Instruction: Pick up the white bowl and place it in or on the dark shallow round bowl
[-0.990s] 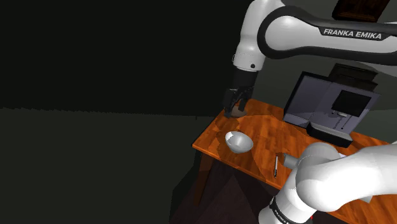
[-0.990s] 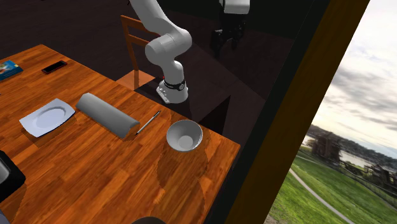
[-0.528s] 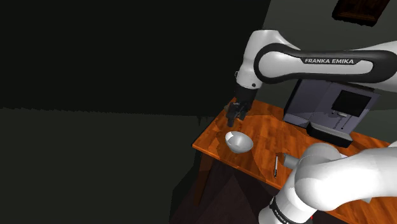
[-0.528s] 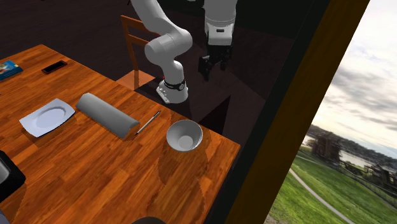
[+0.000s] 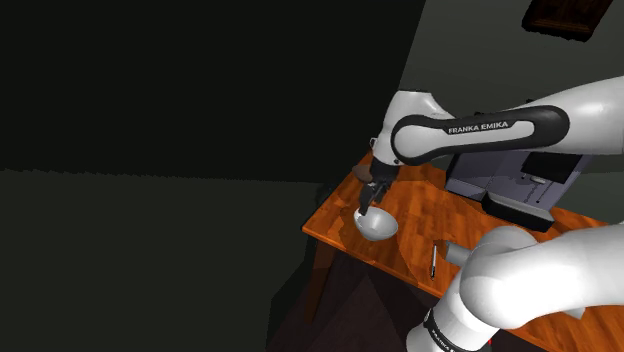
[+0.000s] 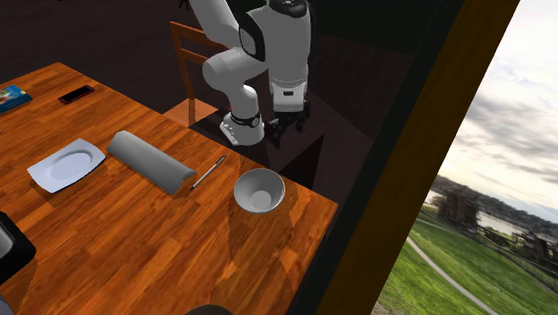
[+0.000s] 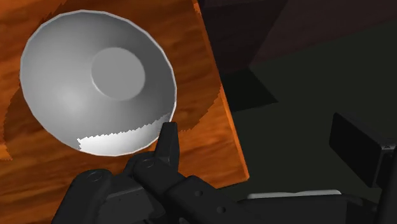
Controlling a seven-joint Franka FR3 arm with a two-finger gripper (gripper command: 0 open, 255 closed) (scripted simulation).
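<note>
Arm: you have one white arm (image 5: 470, 128), bent down over the table's near corner in the shoulder view.
Gripper: one, black (image 5: 366, 203), hanging just above the bowl's rim on the side nearest the table edge.
Hand state: released. In the wrist view one finger (image 7: 168, 141) stands alone by the bowl's rim with nothing against it, so the hand is spread and clasps nothing. You cannot tell whether that fingertip touches the rim.
White bowl: one (image 6: 259, 190), upright and empty, on the table near its corner. In the second exterior view it sits close to the table's right edge.
Table: one, of orange-brown wood (image 6: 134, 233).
Pen: one (image 6: 207, 172), lying between the bowl and the grey roll, apart from the bowl.
Grey roll: one (image 6: 150, 161), on its side, just beside the pen.
Plate: one, white and squarish (image 6: 64, 166), near the roll's far side from the bowl.
Phone: one, dark (image 6: 76, 93), well apart from the bowl.
Book: one, blue (image 6: 11, 97), at the second exterior view's left edge.
Chair: one, wooden (image 6: 190, 55), behind the arm's base.
Coffee machine: one, dark grey (image 5: 505, 180), at the back of the table in the shoulder view.
Dark rounded shape: one (image 6: 210, 310), cut off by the second exterior view's lower edge. You cannot tell what it is.
Window: one, showing sky and green hills (image 6: 483, 179).
</note>
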